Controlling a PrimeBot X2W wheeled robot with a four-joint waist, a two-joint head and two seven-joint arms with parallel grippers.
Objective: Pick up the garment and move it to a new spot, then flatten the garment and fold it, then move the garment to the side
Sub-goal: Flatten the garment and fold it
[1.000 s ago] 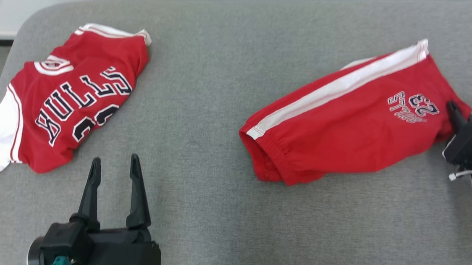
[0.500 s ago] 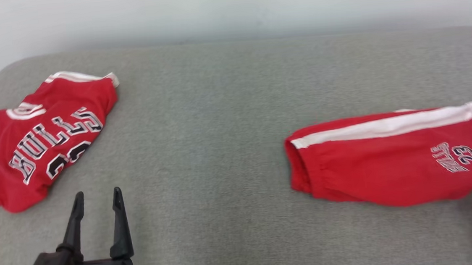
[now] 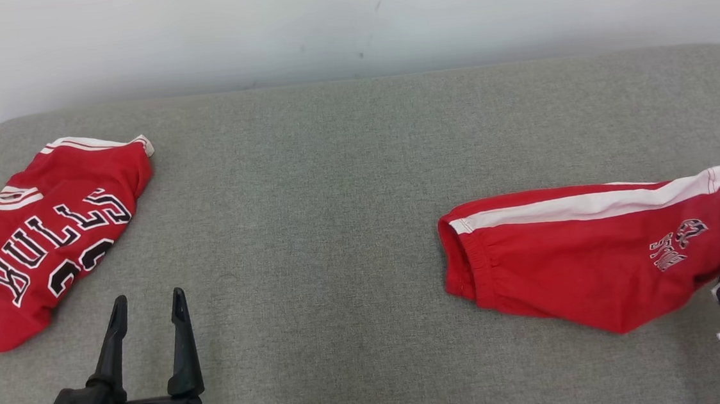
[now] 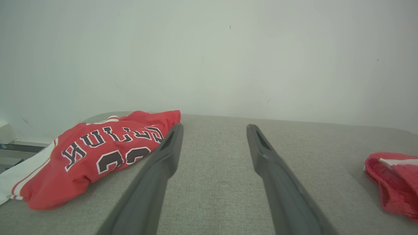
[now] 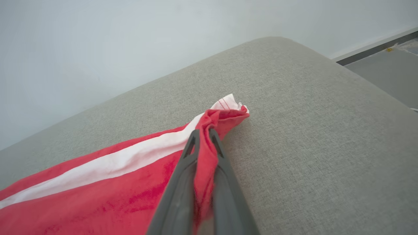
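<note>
Right wrist view shows the right gripper [image 5: 202,132] closed tight on a hem corner of the red shorts [image 5: 98,182], which lie folded on the right part of the grey cushion [image 5: 294,130], well apart from the jersey [image 3: 48,239] at the left. The step seems to be lifting the held corner of the shorts, so the pull should be slow and low, or the fold may open or the cloth slide over the rounded edge. The left gripper [image 3: 148,302] stands wide open over the cushion and holds nothing.
</note>
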